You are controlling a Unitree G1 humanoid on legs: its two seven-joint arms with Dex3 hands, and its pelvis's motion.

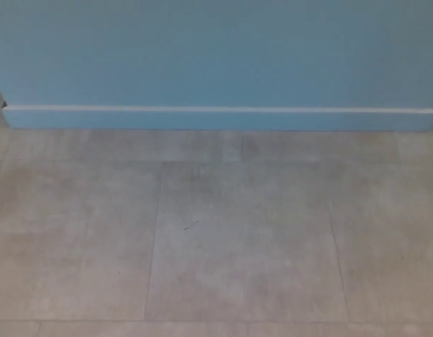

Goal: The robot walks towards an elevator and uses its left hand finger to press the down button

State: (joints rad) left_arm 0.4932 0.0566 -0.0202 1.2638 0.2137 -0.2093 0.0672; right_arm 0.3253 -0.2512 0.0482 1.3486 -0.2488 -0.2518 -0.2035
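Grey tiled floor | blue wall, blue skirting | fingers: cannot tell

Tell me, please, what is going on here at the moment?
Nothing is being handled right now. The head camera looks down at a grey tiled floor where it meets a blue wall, with a baseboard running along the wall's foot. Neither of the robot's hands shows, and no elevator button is in view, so there is no sign of the press yet.
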